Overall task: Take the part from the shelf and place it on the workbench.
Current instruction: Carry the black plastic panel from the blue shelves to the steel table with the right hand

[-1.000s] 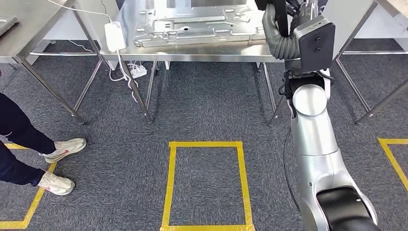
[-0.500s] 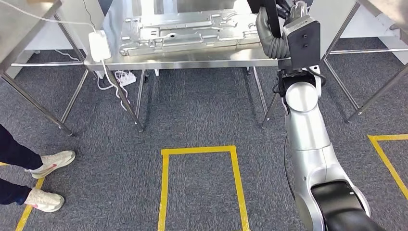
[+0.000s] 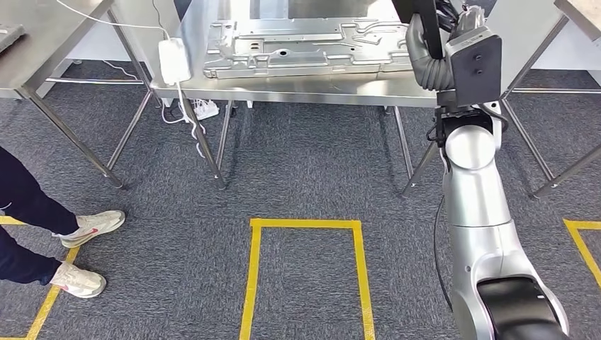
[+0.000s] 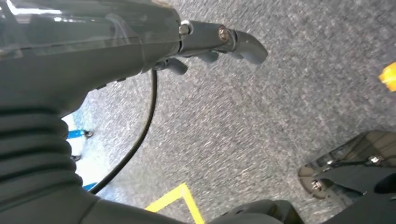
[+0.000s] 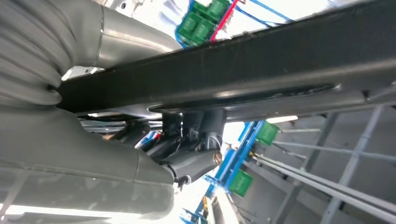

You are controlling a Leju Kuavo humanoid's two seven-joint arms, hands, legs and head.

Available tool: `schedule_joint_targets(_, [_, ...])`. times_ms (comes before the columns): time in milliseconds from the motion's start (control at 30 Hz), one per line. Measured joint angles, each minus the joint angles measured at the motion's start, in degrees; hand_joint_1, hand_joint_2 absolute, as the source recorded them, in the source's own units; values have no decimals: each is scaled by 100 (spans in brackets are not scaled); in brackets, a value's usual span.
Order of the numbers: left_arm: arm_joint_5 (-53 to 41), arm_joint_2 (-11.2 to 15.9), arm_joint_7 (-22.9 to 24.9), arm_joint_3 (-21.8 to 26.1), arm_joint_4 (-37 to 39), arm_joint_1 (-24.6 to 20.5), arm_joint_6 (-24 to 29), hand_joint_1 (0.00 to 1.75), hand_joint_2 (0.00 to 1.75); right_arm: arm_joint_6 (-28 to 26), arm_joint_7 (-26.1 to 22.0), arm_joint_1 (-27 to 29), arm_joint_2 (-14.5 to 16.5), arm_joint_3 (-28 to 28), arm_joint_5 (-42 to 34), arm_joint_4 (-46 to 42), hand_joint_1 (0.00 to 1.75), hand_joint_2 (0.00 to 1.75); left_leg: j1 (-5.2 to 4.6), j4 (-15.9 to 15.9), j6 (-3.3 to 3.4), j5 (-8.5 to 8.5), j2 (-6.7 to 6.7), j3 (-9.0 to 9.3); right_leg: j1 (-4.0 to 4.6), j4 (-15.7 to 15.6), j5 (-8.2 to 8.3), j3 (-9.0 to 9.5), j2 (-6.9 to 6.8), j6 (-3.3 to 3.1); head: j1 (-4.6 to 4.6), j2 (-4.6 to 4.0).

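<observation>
My right arm is raised at the right end of the steel workbench (image 3: 319, 88). At the top of the head view, my right hand (image 3: 453, 18) grips a long black part (image 3: 427, 25) that stands upright in front of the bench. In the right wrist view the same black part (image 5: 243, 70) runs as a dark bar across the hand (image 5: 154, 154), with dark fingers (image 5: 187, 140) wrapped beneath it. A large silver stamped metal panel (image 3: 305, 46) lies flat on the bench. My left hand (image 4: 210, 39) hangs over grey carpet, holding nothing, fingers apart.
A white power adapter (image 3: 173, 60) hangs at the bench's left corner, its cable running to a power strip (image 3: 205, 108) on the floor. A person's legs and white shoes (image 3: 92, 225) stand at the left. Yellow floor tape (image 3: 305, 224) marks a rectangle ahead. Other steel tables (image 3: 42, 28) flank the bench.
The whole picture has shifted sideways and back, so the camera has moved. The bench and panel sit slightly farther right than half a second ago. My right hand keeps hold of the black part.
</observation>
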Motion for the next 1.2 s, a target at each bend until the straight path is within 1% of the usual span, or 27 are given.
schedule_joint_targets(67, [-2, -1, 1, 0, 1, 3, -3, 0, 175, 6, 14, -17, -14, -15, 10, 5, 175, 175, -11, -13, -40, 5, -6, -5, 2, -63, -56, 48, 5, -32, -25, 0])
schedule_joint_targets(133, [-5, -1, 1, -1, -1, 8, -8, 0, 175, 6, 19, -23, -25, -34, 14, 9, 175, 175, -14, 41, -84, -43, 18, -9, -41, -85, -56, 88, 1, -76, -67, 0])
schedule_joint_targets(167, [-7, -1, 1, -1, -1, 7, -9, 0, 175, 6, 19, -30, -27, -39, 16, 9, 175, 175, -15, 202, -105, -130, 38, -69, -65, -98, -62, 120, -5, -105, -98, 0])
schedule_joint_targets(200, [-7, -1, 1, -2, -2, 6, -9, 0, 175, 7, 19, -34, -28, -40, 16, 10, 175, 175, -6, 477, -119, -260, 61, -188, -80, -106, -74, 152, -12, -132, -132, 0])
schedule_joint_targets(267, [-7, -1, 0, -2, -1, 7, -9, 0, 175, 9, 19, -28, -28, -40, 20, 18, 175, 175, 21, 1218, -139, -533, 87, -546, -86, -107, -107, 203, -24, -169, -196, 0])
schedule_joint_targets(300, [-7, -1, -1, -2, 0, 9, -9, 0, 175, 11, 21, -18, -28, -40, 27, 24, 175, 175, 39, 1471, -150, -579, 93, -686, -90, -106, -125, 230, -26, -171, -210, 0])
schedule_joint_targets(333, [-7, -1, -2, -2, 1, 8, -9, 0, 175, 12, 22, -9, -28, -40, 35, 28, 175, 175, 58, 1536, -161, -526, 96, -740, -100, -106, -147, 260, -27, -163, -218, 0])
schedule_joint_targets(367, [-7, -1, -3, -2, 1, 8, -9, 0, 175, 13, 23, -1, -29, -40, 43, 31, 175, 175, 77, 1375, -172, -372, 101, -685, -116, -105, -174, 298, -25, -146, -224, 0])
schedule_joint_targets(433, [-7, -2, -2, -3, 2, 9, -9, 0, 175, 13, 23, 2, -30, -41, 55, 32, 175, 175, 114, 665, -206, 22, 117, -371, -146, -105, -235, 378, -21, -89, -241, 0])
schedule_joint_targets(467, [-7, -3, -1, -3, 3, 8, -10, 0, 175, 13, 23, -1, -32, -43, 57, 32, 175, 175, 116, 335, -216, 125, 122, -226, -144, -100, -262, 400, -16, -54, -256, 0])
schedule_joint_targets(500, [-9, -5, -1, -5, 4, 7, -13, 0, 175, 13, 23, -4, -34, -46, 58, 33, 175, 175, 115, 134, -219, 158, 124, -139, -139, -107, -277, 411, -12, -18, -262, 0])
schedule_joint_targets(533, [-11, -7, -1, -7, 5, 6, -17, 0, 175, 14, 24, -5, -37, -50, 63, 34, 175, 175, 102, 59, -210, 126, 120, -109, -134, -126, -281, 416, -9, 16, -266, 0])
schedule_joint_targets(633, [-16, -4, 4, -12, 2, 9, -24, 0, 175, 13, 26, -2, -45, -68, 91, 36, 175, 175, 84, 2, -91, 100, 97, -79, -142, -172, -306, 428, -12, 109, -244, 0])
schedule_joint_targets(667, [-16, -3, 5, -14, 1, 8, -25, 0, 175, 11, 26, -3, -52, -75, 100, 37, 175, 175, 85, -16, -46, 95, 94, -60, -135, -56, -376, 371, -13, 123, -231, 0])
schedule_joint_targets(700, [-17, -2, 4, -16, -1, 7, -25, 0, 175, 10, 26, -2, -62, -81, 109, 38, 175, 175, 87, -31, -9, 88, 92, -41, -123, 192, -494, 240, -13, 124, -205, 0])
schedule_joint_targets(767, [-19, -3, 3, -19, -1, 8, -26, 0, 175, 7, 28, 15, -85, -90, 117, 50, 175, 175, 73, -33, 41, 60, 90, -23, -88, 944, -764, -190, -12, 110, -134, 0])
schedule_joint_targets(800, [-20, -3, 2, -20, -1, 10, -27, 0, 175, 5, 29, 33, -94, -95, 124, 60, 175, 175, 64, -33, 57, 45, 87, -10, -75, 1257, -825, -397, -12, 104, -97, 0])
schedule_joint_targets(833, [-21, -3, 2, -20, 0, 11, -31, 0, 175, 4, 31, 55, -101, -102, 132, 72, 175, 175, 55, -32, 67, 27, 83, 11, -66, 1391, -781, -522, -12, 98, -68, 0])
schedule_joint_targets(867, [-21, -4, 1, -20, 1, 11, -35, 0, 175, 4, 32, 72, -104, -109, 139, 82, 175, 175, 49, -32, 71, 5, 77, 42, -59, 1304, -627, -538, -12, 87, -41, 0])
schedule_joint_targets(900, [-22, -7, -1, -21, 0, 11, -39, 0, 175, 3, 32, 82, -108, -114, 143, 89, 175, 175, 46, -32, 67, -22, 70, 81, -52, 1011, -394, -444, -12, 72, -18, 0])
schedule_joint_targets(933, [-22, -9, -2, -21, 0, 10, -43, 0, 175, 3, 32, 84, -110, -118, 145, 92, 175, 175, 45, -33, 56, -50, 64, 120, -45, 626, -167, -296, -11, 56, 8, 0])
schedule_joint_targets(967, [-22, -13, -2, -22, 0, 8, -44, 0, 175, 2, 29, 80, -114, -120, 145, 95, 175, 175, 34, -27, 36, -78, 54, 144, -31, 267, -16, -140, -9, 42, 30, 0])
schedule_joint_targets(1000, [-22, -15, -2, -22, 0, 6, -44, 0, 175, 1, 28, 76, -117, -122, 146, 97, 175, 175, 26, -28, 12, -97, 46, 155, -20, 20, 53, -23, -6, 32, 45, 0])
schedule_joint_targets(1067, [-22, -20, 1, -22, 1, 4, -46, 0, 175, -2, 29, 77, -123, -125, 151, 106, 175, 175, 11, -50, -39, -109, 34, 158, -3, -126, 14, 62, 4, 15, 38, 0])
schedule_joint_targets(1133, [-23, -22, 3, -23, -1, 7, -51, 0, 175, -3, 32, 78, -125, -128, 157, 111, 175, 175, 6, -53, -94, -129, 46, 174, -51, -151, -2, 105, 9, -24, 1, 0])
schedule_joint_targets(1167, [-24, -22, 4, -24, -2, 7, -52, 0, 175, -4, 31, 73, -126, -130, 158, 111, 175, 175, 4, 42, -119, -177, 61, 144, -77, -165, -12, 141, 6, -53, -33, 0])
schedule_joint_targets(1200, [-25, -22, 5, -24, -2, 6, -52, 0, 175, -4, 29, 70, -124, -129, 160, 111, 175, 175, 5, 256, -138, -272, 76, 55, -103, -179, -29, 187, -1, -83, -73, 0])
